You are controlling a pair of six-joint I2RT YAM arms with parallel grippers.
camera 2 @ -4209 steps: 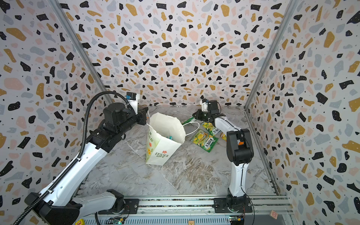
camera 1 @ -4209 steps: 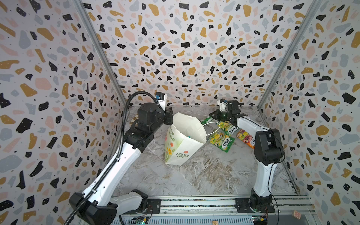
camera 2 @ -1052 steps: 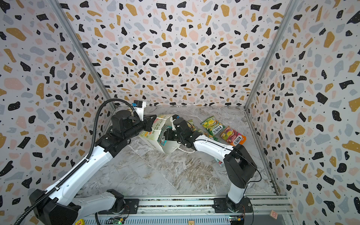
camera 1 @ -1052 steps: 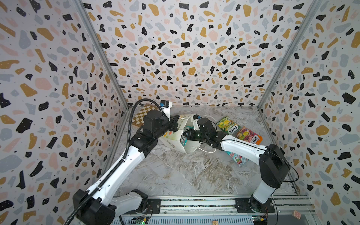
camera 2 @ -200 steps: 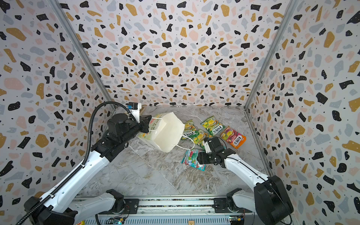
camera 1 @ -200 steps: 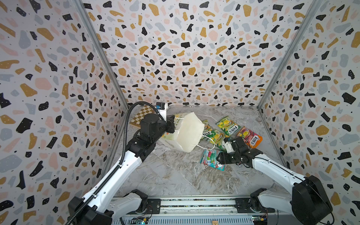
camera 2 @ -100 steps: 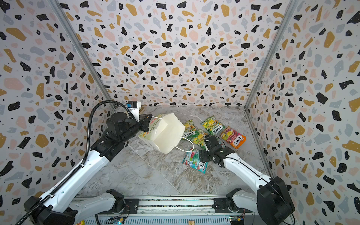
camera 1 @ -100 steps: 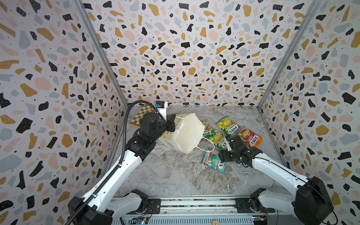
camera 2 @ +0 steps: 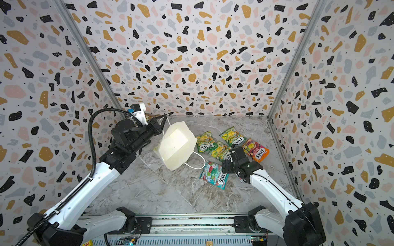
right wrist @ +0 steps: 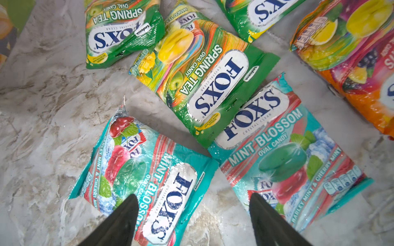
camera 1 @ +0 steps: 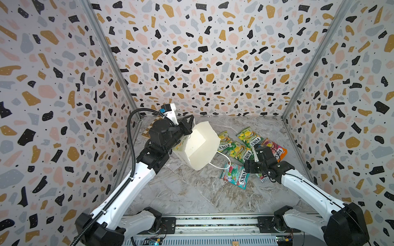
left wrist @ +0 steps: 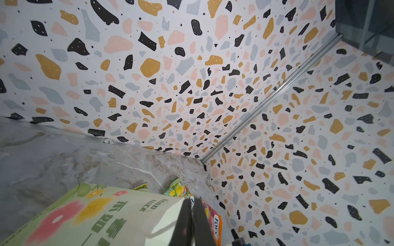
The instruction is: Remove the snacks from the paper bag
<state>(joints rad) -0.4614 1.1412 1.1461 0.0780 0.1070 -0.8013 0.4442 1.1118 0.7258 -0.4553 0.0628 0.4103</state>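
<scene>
The white paper bag [camera 1: 198,147] [camera 2: 174,147] hangs tipped over above the table, its open mouth facing the top cameras. My left gripper [camera 1: 188,125] [left wrist: 191,213] is shut on its upper edge, and the flowered side [left wrist: 96,213] shows in the lower left of the left wrist view. Several snacks lie on the marble to the right of it. There are three green packets [camera 1: 238,151] [right wrist: 202,81], a pink-orange one [camera 1: 275,149] and two teal ones [camera 1: 235,175] [right wrist: 149,181] [right wrist: 283,161]. My right gripper [camera 1: 246,168] [right wrist: 193,197] hovers open just over the teal pair and holds nothing.
A wooden chessboard [camera 1: 146,133] lies at the back left, behind the left arm. The bag's cord handle [camera 1: 221,164] loops onto the table near the teal packet. Patterned walls close in three sides, and the arm rail [camera 1: 213,223] runs along the front.
The right gripper's jaws have opened wide and it has moved a good way to come over the teal packets. The left arm and the raised bag have hardly moved.
</scene>
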